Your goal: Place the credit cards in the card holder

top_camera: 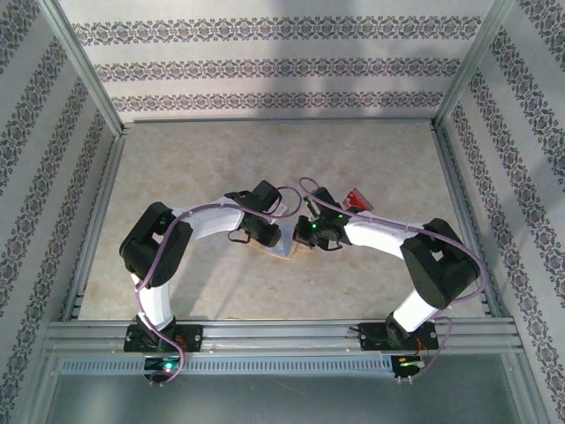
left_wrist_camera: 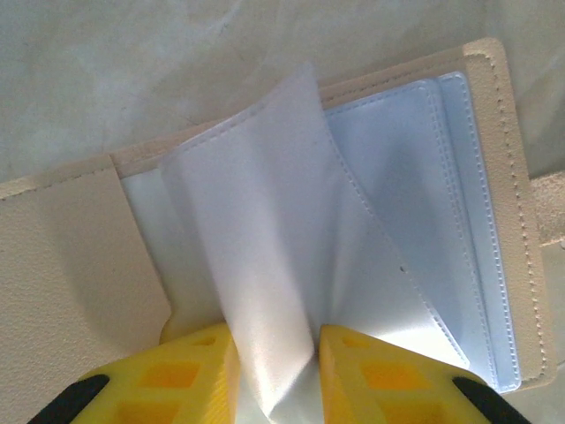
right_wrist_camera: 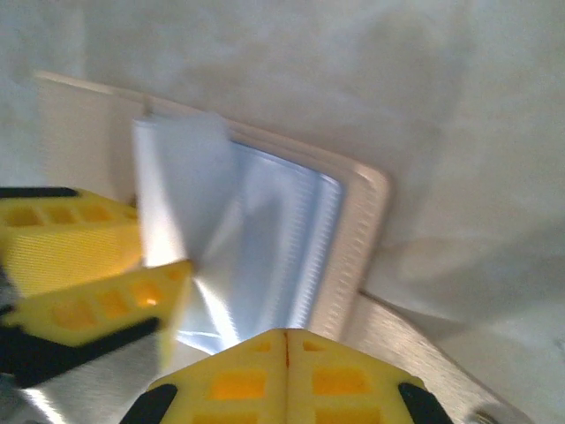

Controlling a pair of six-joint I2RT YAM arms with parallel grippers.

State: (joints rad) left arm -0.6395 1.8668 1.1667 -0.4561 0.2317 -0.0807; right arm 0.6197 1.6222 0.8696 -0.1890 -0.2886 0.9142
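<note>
Left gripper (left_wrist_camera: 275, 346) closed narrow on one pale pocket leaf (left_wrist_camera: 265, 203), holding it raised off the other leaves; the card holder (left_wrist_camera: 71, 256) lies open and flat beyond the fingertips, long axis crosswise to them; right gripper (right_wrist_camera: 284, 349) fully closed, empty, at the holder's right edge; one red credit card (top_camera: 356, 199) lies on the table (top_camera: 221, 168), far-right of the holder, apart from it; right arm judged nearer to it.

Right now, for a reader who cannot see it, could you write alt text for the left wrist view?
The left gripper pinches one pale pocket page of the open tan card holder, holding it raised above the other pages. The holder lies on a beige table.
</note>
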